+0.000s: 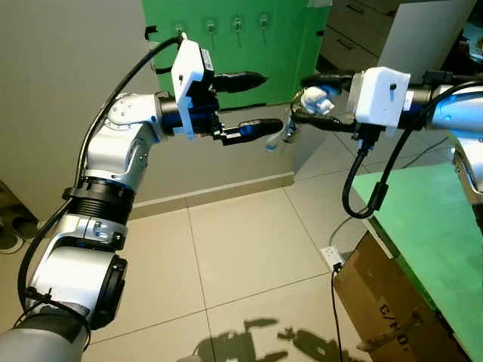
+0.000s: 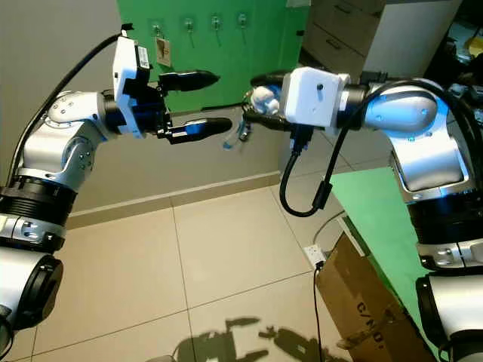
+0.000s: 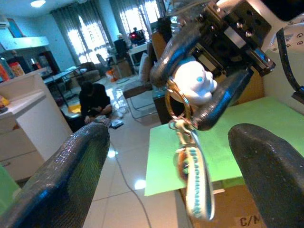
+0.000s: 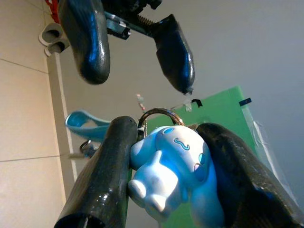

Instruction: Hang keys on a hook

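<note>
**Keys held between the two arms, not yet at the hooks**

Now you see the green board [image 1: 279, 45] on the wall, with a row of hooks [image 1: 237, 24] at its top. Your left gripper [image 1: 256, 102] has its fingers spread apart with nothing between them. Your right gripper [image 1: 302, 98] is clamped on the white figurine [image 4: 171, 166] of the keys [image 3: 192, 175], which dangle just beside the left fingers. If you hand over, the swinging ring [image 3: 173, 102] may slip out and fall on the floor.

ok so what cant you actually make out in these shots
- Keys on the keychain: blurred in the left wrist view; only a ring and a pale blue tag read.
- White figure charm: sides hidden by the right gripper fingers.
</note>
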Controlling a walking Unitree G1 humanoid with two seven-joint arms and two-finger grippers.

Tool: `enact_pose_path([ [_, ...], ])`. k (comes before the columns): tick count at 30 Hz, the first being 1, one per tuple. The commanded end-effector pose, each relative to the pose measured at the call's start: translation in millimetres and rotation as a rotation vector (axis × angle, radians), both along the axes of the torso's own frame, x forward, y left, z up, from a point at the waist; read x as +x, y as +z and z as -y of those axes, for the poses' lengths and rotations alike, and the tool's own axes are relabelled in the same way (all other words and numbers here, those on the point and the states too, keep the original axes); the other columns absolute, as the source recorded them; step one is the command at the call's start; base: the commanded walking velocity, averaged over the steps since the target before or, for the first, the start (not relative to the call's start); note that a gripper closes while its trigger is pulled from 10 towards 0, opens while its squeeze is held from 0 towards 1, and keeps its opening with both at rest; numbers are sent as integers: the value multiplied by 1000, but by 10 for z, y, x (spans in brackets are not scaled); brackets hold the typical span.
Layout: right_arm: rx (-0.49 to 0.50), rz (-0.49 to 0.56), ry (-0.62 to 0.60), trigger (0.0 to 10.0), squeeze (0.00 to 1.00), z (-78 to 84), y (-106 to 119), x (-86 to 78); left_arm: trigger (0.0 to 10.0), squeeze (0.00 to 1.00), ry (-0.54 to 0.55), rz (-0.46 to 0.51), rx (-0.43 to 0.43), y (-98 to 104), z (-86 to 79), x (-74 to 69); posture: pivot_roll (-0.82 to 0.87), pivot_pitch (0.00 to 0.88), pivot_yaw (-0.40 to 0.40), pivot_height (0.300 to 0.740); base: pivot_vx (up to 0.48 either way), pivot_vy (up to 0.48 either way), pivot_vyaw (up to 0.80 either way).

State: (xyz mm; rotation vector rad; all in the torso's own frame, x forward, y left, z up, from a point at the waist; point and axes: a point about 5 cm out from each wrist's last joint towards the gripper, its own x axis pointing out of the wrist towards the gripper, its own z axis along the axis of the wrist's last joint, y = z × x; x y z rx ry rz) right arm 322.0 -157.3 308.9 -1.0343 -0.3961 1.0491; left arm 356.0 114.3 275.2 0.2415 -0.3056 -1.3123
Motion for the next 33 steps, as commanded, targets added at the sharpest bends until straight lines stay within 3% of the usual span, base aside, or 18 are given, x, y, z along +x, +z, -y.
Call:
enact_pose_path([
  [1, -5, 18, 4, 0, 0, -18, 65, -13, 10000, 0, 2, 10, -24, 93, 54, 15, -102, 0, 49, 740, 0, 0, 0],
  [6, 13, 16, -6, 0, 0, -43, 77, -6, 9961, 0, 113, -43, -115, 60, 126, 107, -104, 0, 46, 740, 0, 0, 0],
  [7, 17, 16, -6, 0, 0, -51, 73, -3, 9255, 0, 140, -59, -134, 44, 138, 127, -105, 0, 44, 740, 0, 0, 0],
  [9, 23, 16, -7, 0, 0, -60, 68, 3, 9020, 0, 161, -74, -146, 22, 150, 141, -104, 0, 43, 740, 0, 0, 0],
  [11, 32, 14, -12, 0, 0, -63, 50, 12, 667, 0, 172, -83, -140, -9, 168, 138, -102, 0, 42, 740, 0, 0, 0],
  [12, 32, 14, -12, 0, 0, -63, 50, 12, 667, 0, 172, -83, -140, -9, 168, 138, -102, 0, 42, 740, 0, 0, 0],
  [13, 44, 9, -14, 0, 0, -68, 37, 17, 0, 0, 169, -84, -127, -31, 186, 124, -99, 0, 44, 740, 0, 0, 0],
  [15, 49, 8, -16, 0, 0, -71, 32, 18, 0, 0, 170, -85, -126, -33, 190, 122, -99, 0, 44, 740, 0, 0, 0],
  [16, 61, 4, -19, 0, 0, -76, 16, 24, 1882, 0, 172, -90, -122, -47, 200, 118, -95, 0, 46, 740, 0, 0, 0],
  [20, 71, 4, -24, 0, 0, -84, 6, 32, 1529, 0, 177, -95, -122, -58, 206, 119, -94, 0, 48, 740, 0, 0, 0],
  [21, 74, 5, -25, 0, 0, -85, 6, 34, 745, 0, 178, -96, -123, -57, 207, 118, -94, 0, 49, 740, 0, 0, 0],
  [23, 76, 5, -26, 0, 0, -86, 5, 36, 745, 0, 180, -95, -126, -52, 209, 118, -94, 0, 49, 740, 0, 0, 0],
  [24, 77, 6, -26, 0, 0, -87, 4, 37, 0, 0, 181, -94, -129, -49, 210, 117, -94, 0, 49, 740, 0, 0, 0],
  [33, 84, 4, -33, 0, 0, -89, 0, 52, 0, 0, 151, -83, -124, -27, 248, 83, -94, 0, 46, 740, 0, 0, 0],
])
